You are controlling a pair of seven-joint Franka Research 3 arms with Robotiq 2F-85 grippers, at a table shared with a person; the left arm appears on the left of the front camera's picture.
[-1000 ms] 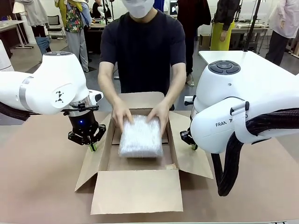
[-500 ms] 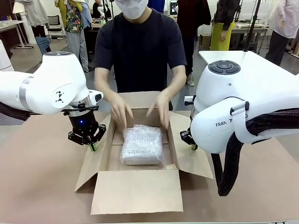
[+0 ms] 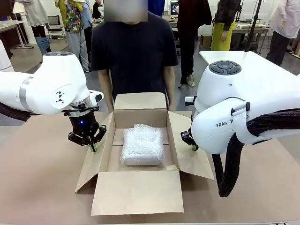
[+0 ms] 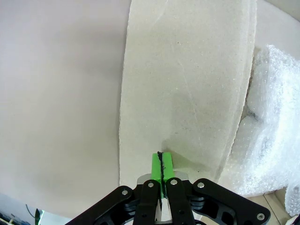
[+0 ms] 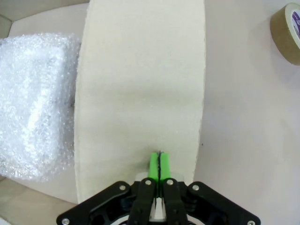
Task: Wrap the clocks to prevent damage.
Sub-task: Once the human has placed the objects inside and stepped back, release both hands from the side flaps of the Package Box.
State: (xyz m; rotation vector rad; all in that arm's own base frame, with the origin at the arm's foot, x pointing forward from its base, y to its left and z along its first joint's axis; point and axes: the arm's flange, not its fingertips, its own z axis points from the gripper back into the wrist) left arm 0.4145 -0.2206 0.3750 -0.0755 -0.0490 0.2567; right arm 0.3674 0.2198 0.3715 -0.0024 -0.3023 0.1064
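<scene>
Foreground table (image 3: 33, 187) — flat brown covering, matte, evenly lit.
Floor (image 3: 26, 58): smooth grey with a faint sheen.
Far left: pale side table (image 3: 8, 24) on thin legs, with a white lampshade (image 3: 18, 8) above it and a dark chair (image 3: 56, 23) near it.
Right: white tabletop (image 3: 208, 56), with a black pole (image 3: 253, 23) rising behind it.
Rear: further tables; what they carry is too small to tell.
Several people stand among the tables — one in a floral apron (image 3: 74, 18), one in a yellow garment (image 3: 221, 35).

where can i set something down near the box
Bare table left of the left flap, and between the right flap and the tape roll. Crowded: the box, mostly filled by the bubble-wrapped bundle.
</scene>
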